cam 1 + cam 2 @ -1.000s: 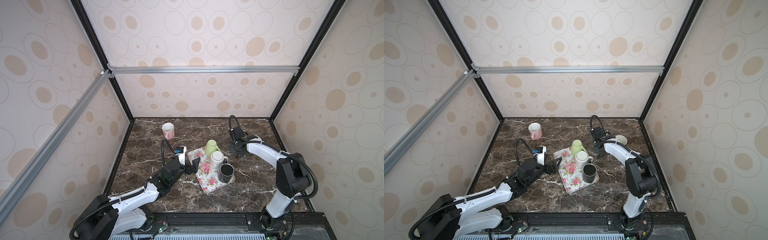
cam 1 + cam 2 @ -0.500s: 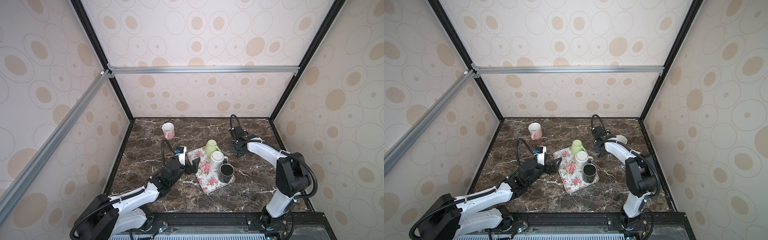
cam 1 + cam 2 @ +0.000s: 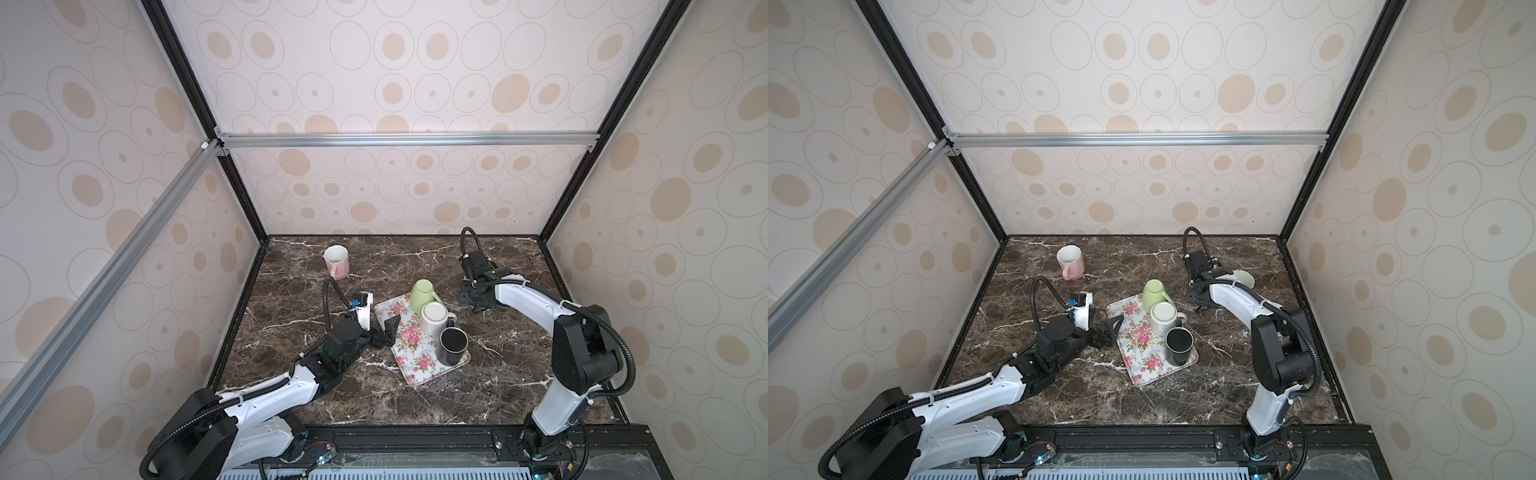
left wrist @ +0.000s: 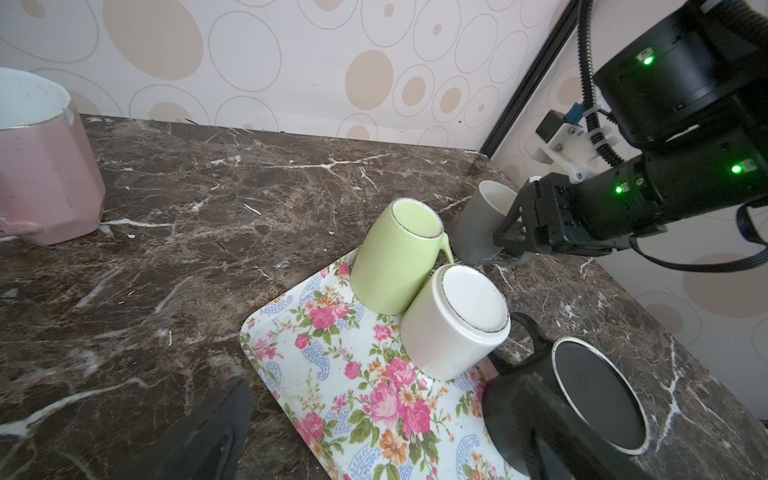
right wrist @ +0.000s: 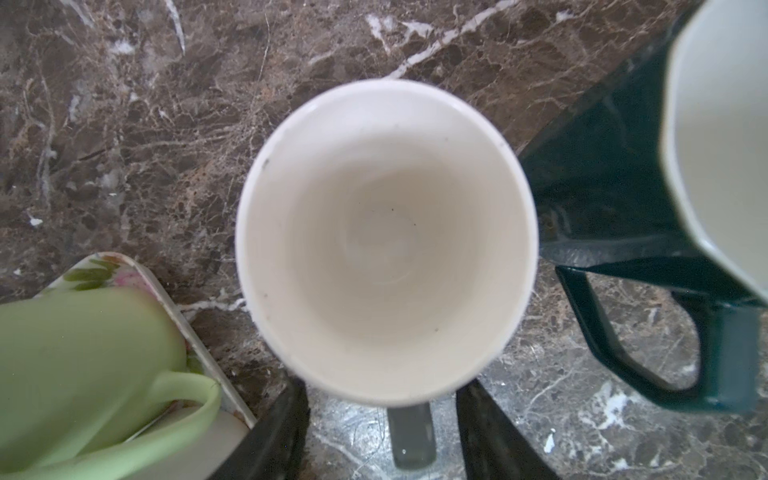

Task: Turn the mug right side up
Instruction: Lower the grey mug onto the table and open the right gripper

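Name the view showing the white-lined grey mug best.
Right wrist view: the grey ceramic mug fills it, upright, its handle inside the open right gripper. The left wrist view shows its grey side. In both top views the right arm hides it.

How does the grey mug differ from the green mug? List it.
The grey mug stands mouth up; the green mug sits base up, tilted. The grey mug is on the marble table; the green mug on the floral tray. The grey mug is grey outside; the green mug pale green. Both have one handle.
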`<control>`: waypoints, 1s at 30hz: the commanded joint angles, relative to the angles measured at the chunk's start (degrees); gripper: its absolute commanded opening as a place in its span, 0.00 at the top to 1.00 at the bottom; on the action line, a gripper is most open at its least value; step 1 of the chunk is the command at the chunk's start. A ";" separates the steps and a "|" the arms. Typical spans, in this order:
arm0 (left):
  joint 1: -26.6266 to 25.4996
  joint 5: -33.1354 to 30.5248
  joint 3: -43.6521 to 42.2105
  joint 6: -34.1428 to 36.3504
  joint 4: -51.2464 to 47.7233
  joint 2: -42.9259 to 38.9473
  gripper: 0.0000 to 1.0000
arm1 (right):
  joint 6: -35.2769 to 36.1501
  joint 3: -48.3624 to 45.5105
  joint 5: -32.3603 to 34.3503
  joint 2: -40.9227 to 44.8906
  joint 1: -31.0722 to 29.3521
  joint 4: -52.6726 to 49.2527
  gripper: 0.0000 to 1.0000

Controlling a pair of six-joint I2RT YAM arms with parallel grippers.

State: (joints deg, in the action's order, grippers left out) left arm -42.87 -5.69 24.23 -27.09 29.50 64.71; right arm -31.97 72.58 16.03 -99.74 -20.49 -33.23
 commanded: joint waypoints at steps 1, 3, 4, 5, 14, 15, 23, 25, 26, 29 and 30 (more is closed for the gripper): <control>-0.30 -0.64 0.29 0.94 0.79 0.14 0.02 | -0.03 0.04 -0.85 2.98 0.31 -0.21 0.38; -0.35 -0.63 0.29 0.83 0.74 0.16 0.02 | 0.06 -0.15 -1.71 4.02 0.32 0.07 0.37; -0.35 -0.63 0.29 0.90 0.77 0.13 0.02 | 0.12 -0.36 -2.37 4.67 0.30 0.34 0.37; -0.36 -0.71 0.27 0.90 0.74 0.16 0.02 | 0.43 -0.50 -3.08 5.26 0.31 0.54 0.37; -0.30 -0.68 0.29 0.81 0.80 0.37 0.02 | 1.73 -0.71 -5.76 12.53 0.31 -0.34 0.36; -0.28 -0.72 0.29 0.80 0.81 0.48 0.02 | 1.94 -0.88 -6.35 13.26 0.28 -0.27 0.36; -0.29 -1.31 0.12 2.60 1.09 0.33 0.02 | 6.37 -5.44 -14.06 21.38 -2.02 3.26 0.35; -0.28 -1.27 -0.30 3.09 1.67 0.25 0.02 | 7.67 -5.47 -14.98 22.54 -3.59 2.78 0.34; -0.31 -0.96 -0.24 3.44 1.87 0.17 0.02 | 8.13 -5.39 -14.98 22.79 -4.71 2.13 0.34; -0.28 0.27 -0.66 4.97 3.32 -0.34 0.02 | 7.75 -4.67 -17.04 22.29 -6.39 0.54 0.34; -0.28 1.05 -1.05 5.63 4.28 -0.58 0.02 | 7.43 -4.15 -18.11 21.95 -6.76 -0.25 0.34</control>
State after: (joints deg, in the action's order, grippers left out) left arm -42.87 -5.54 23.70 -24.47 30.35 64.99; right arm -25.58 67.68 1.13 -77.62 -26.35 -31.09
